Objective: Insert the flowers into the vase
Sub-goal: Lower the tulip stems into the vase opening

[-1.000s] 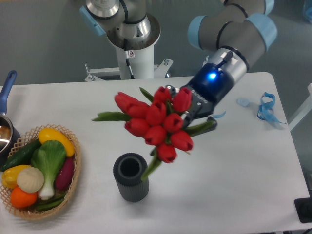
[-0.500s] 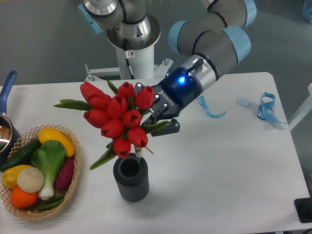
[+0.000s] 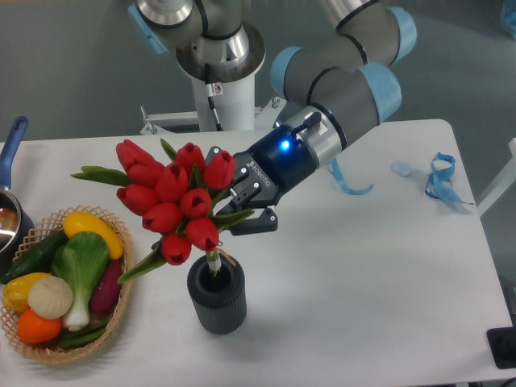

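Camera: flowers (image 3: pixel 173 201) stems entering vase (image 3: pixel 217 295) mouth.

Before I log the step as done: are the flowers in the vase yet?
Partly in. The stem ends of the flowers dip into the mouth of the vase, with the blooms tilted left and the pincer shut on them.

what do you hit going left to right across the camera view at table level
blue-handled pot → wicker basket of vegetables → flowers held over the vase → gripper → blue ribbon near the right edge.
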